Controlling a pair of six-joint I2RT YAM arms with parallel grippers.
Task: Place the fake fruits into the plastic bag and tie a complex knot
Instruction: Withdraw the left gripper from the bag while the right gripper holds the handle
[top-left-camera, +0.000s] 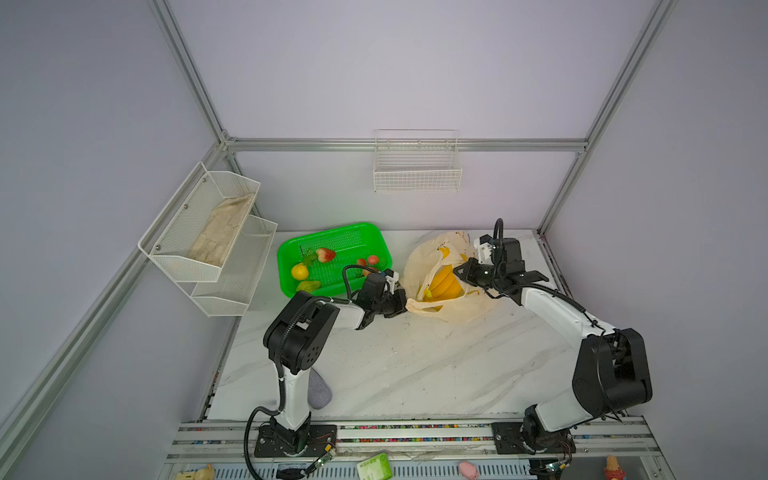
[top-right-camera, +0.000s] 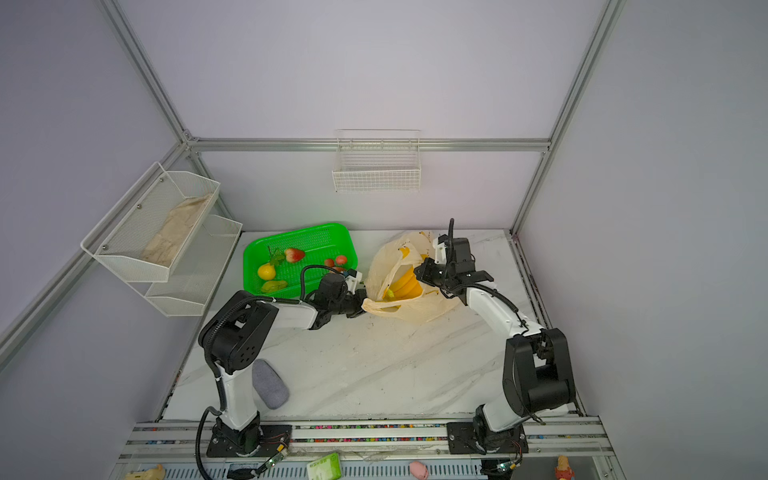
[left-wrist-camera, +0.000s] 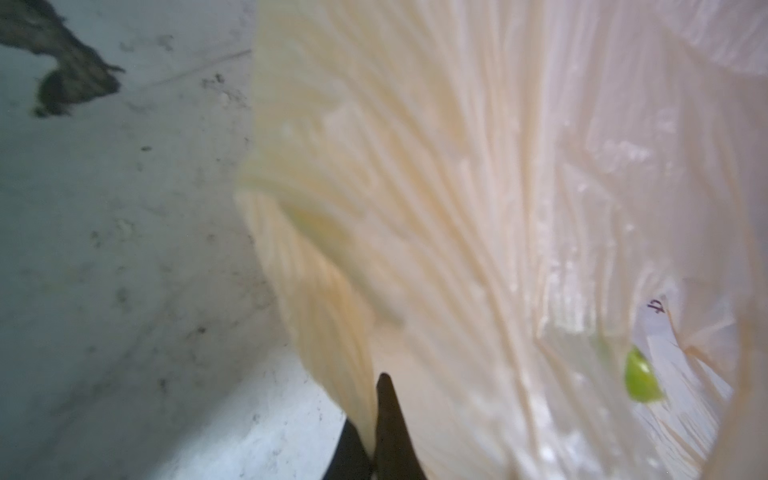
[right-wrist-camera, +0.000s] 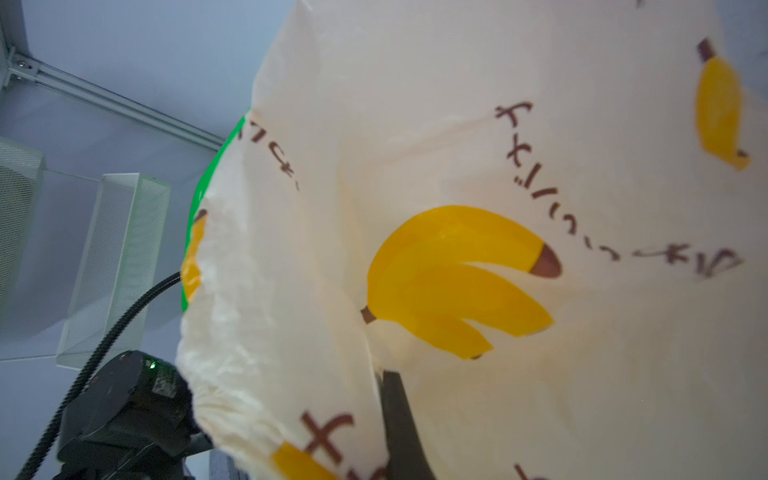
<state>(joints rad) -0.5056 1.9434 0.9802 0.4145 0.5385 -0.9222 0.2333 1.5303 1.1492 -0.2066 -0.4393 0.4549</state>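
— While both claws are pinched together, what do they clamp?
— The left gripper (top-left-camera: 401, 306) and the right gripper (top-left-camera: 459, 271) each clamp the plastic bag (top-left-camera: 415, 266) at its rim; its mouth gapes upward, stretched lengthwise away from the green basket (top-left-camera: 334, 229).
— Fruits?
— The banana bunch (top-left-camera: 444, 284) lies bagged, right of the basket; a strawberry (top-left-camera: 326, 254) sits inside the basket. Marble table (top-left-camera: 415, 365) underneath.

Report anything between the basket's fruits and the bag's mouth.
The plastic bag gapes uncovered. The left gripper, shut on its rim, sits between it and the near corner of the green basket; the right gripper holds the opposite rim.
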